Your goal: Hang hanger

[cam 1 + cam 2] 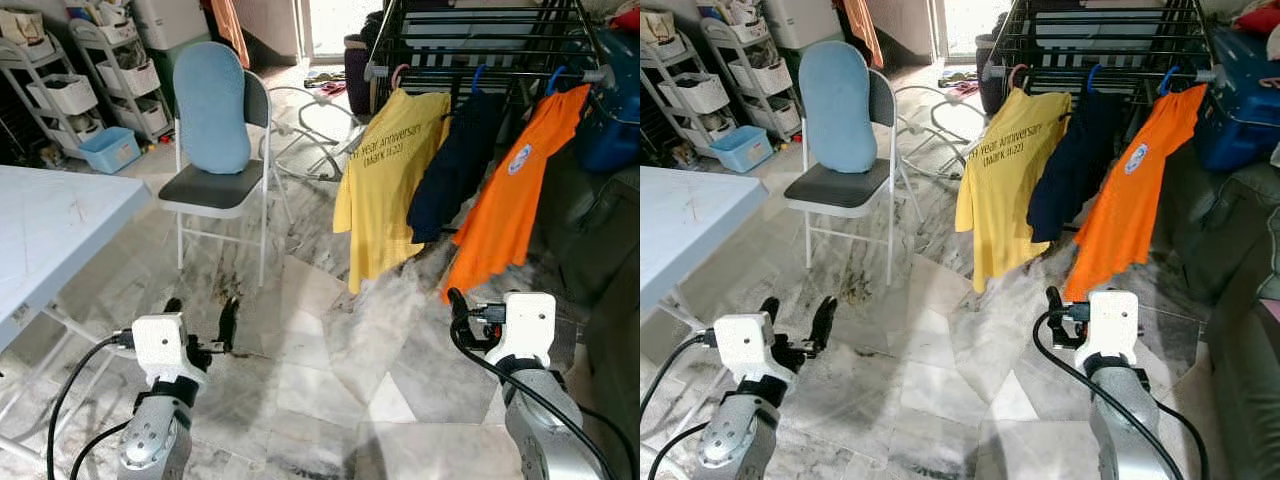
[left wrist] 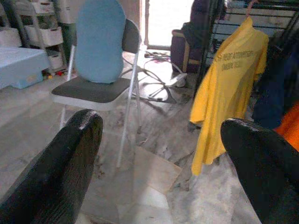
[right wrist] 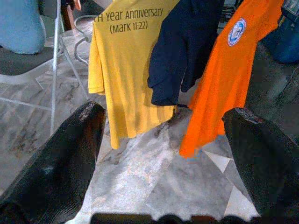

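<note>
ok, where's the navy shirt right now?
The dark navy shirt hangs on the black metal drying rack, ahead and to the robot's right, between the yellow printed T-shirt and the orange T-shirt.

The scene is viewed from head height by both eye views, angled forward and down over a marble floor (image 1: 330, 370) toward a drying rack (image 1: 480, 45), close together. Each wrist view is aimed along its own fingers (image 2: 56, 172), low and nearer. The yellow shirt (image 3: 126, 70) and folding chair (image 2: 98, 88) are shared by all four views.
</note>
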Tool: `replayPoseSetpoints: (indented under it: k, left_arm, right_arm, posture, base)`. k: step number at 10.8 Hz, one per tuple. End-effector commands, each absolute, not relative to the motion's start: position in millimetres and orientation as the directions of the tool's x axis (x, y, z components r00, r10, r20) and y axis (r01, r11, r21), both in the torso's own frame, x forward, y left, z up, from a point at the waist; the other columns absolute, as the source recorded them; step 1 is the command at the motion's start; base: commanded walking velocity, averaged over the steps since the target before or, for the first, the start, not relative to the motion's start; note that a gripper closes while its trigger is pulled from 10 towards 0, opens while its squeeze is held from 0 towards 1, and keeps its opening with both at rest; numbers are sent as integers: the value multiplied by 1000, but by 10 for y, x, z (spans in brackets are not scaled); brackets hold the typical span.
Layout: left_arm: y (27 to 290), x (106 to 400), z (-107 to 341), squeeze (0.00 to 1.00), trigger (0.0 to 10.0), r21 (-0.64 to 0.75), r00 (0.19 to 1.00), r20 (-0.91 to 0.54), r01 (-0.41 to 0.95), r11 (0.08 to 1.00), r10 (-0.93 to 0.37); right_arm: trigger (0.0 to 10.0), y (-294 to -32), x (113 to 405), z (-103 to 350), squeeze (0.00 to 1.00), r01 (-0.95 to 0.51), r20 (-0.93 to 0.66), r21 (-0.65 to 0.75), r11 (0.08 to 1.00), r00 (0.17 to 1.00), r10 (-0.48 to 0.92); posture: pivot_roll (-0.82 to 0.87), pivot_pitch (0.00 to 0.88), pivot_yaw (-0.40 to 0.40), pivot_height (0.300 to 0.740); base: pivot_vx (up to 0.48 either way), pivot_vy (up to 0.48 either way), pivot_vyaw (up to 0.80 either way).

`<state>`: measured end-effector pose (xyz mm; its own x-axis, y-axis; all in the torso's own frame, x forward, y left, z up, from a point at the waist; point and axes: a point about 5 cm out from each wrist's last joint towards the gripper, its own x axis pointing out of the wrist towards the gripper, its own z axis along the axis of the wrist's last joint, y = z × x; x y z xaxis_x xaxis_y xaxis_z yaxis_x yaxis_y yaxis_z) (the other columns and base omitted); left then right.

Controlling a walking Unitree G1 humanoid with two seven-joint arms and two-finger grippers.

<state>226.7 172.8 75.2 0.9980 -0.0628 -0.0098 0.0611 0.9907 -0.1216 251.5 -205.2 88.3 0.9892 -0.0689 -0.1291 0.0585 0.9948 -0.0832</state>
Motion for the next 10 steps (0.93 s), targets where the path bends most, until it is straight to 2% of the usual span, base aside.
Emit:
replayPoseSetpoints:
  k: [1,2,3,8,10]
  left_arm:
    - [1735,2274,750,0,10000,-113,996,-19,84,990,-87]
    - [1728,2278,751,0,10000,-127,996,-17,87,988,-90]
    - [1722,2282,750,0,10000,-132,996,-15,90,987,-93]
    - [1688,2307,740,0,10000,-136,994,-16,105,985,-108]
    - [1672,2307,724,0,10000,-136,994,-23,107,985,-111]
  right_arm:
    - [10000,-2019,2551,948,39,44,-115,-76,996,992,-53]
    - [10000,-2017,2554,932,0,41,-127,-83,996,991,-51]
    - [10000,-2011,2559,926,0,38,-131,-81,996,990,-49]
    - [10000,-1999,2602,921,0,30,-134,-85,996,990,-42]
    - [10000,-1985,2612,922,0,22,-131,-82,996,991,-32]
  posture:
    - [-109,0,93,740]
    - [-109,0,93,740]
    - [-110,0,94,740]
    - [-110,0,90,740]
    - [-110,0,89,740]
  base:
    - [0,0,0]
    - [326,0,0]
    - [382,0,-800]
    - [400,263,-800]
    - [360,317,0]
